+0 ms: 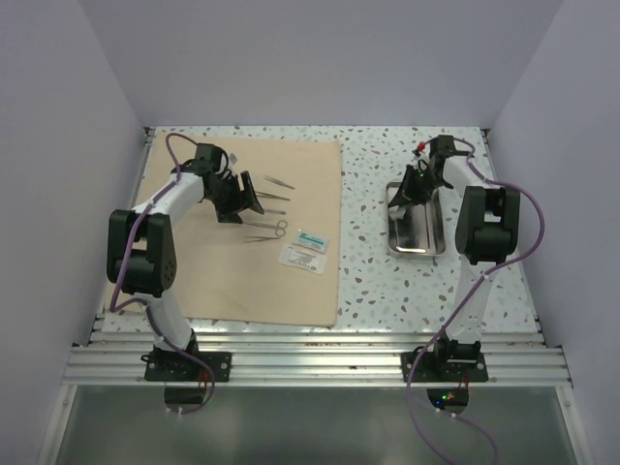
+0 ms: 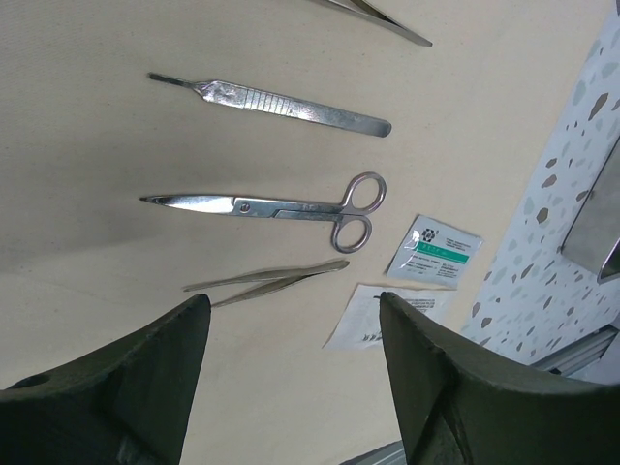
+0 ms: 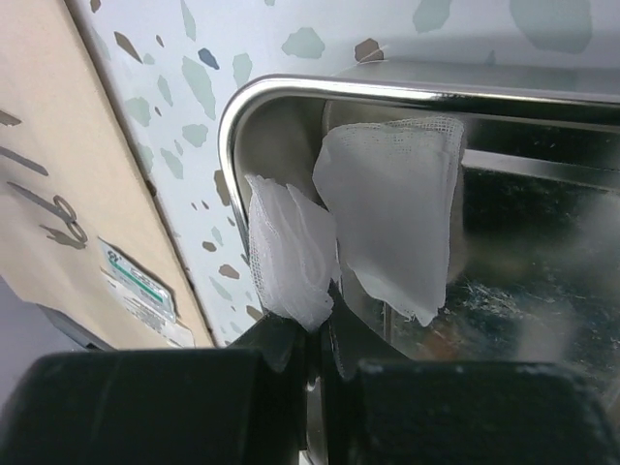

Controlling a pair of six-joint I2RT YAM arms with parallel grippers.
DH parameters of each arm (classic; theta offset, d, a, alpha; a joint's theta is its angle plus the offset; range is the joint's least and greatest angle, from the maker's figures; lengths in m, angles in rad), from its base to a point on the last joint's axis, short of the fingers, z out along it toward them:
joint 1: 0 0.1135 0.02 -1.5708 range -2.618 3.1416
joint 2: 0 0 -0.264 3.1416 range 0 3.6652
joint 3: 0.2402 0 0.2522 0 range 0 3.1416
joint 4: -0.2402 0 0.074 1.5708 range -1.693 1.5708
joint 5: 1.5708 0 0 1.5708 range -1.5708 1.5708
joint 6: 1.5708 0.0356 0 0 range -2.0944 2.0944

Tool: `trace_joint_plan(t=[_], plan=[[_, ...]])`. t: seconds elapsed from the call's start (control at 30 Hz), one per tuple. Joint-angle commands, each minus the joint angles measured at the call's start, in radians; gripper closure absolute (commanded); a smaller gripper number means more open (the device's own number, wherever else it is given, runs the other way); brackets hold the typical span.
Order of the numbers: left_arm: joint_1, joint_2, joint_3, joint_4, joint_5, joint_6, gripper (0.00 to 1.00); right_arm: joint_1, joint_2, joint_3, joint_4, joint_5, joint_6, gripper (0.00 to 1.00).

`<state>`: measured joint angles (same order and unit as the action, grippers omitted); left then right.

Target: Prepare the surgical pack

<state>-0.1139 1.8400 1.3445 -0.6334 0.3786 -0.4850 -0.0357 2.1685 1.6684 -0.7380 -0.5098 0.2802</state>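
Right end effector [image 3: 315, 334] pinched tight on white gauze [image 3: 387, 213], dangling at far end of steel tray [image 3: 291, 92], right side of worktop [image 1: 368, 281]; left end effector [image 2: 291, 300] spread wide, hovering over scissors [image 2: 281, 206] and tweezers [image 2: 266, 283] on tan cloth [image 1: 242, 281], left side

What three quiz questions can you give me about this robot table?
1. True or false: the scissors lie on the tan cloth.
2. What do the right jaws hold? A gauze, B a spoon, C a ball.
3. Fill in: the left jaws stand ____, holding nothing.
Key: 1 true; 2 A; 3 open.
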Motion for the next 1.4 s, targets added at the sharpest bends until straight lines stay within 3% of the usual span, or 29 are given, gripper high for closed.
trace_joint_plan(t=[0.0,0.07,0.2,0.33,1.1,1.37], plan=[[-0.003,0.01,0.019,0.037,0.022,0.029,0.26,-0.004,0.004,0.002,0.013,-0.053,0.005,1.0],[-0.003,0.011,0.016,0.038,0.028,0.029,0.26,-0.006,0.016,0.014,0.0,-0.041,-0.003,0.97],[-0.003,0.007,0.004,0.044,0.04,0.028,0.26,-0.004,0.019,0.022,-0.029,0.008,-0.019,0.79],[-0.003,0.007,0.002,0.043,0.042,0.034,0.26,-0.007,0.019,0.034,-0.061,0.031,-0.042,0.7],[-0.003,-0.031,-0.087,0.087,0.106,0.042,0.26,-0.006,-0.001,0.154,-0.248,0.188,-0.062,0.36],[-0.01,-0.076,-0.131,0.098,0.143,0.062,0.26,-0.006,-0.035,0.142,-0.232,0.211,-0.035,0.32]])
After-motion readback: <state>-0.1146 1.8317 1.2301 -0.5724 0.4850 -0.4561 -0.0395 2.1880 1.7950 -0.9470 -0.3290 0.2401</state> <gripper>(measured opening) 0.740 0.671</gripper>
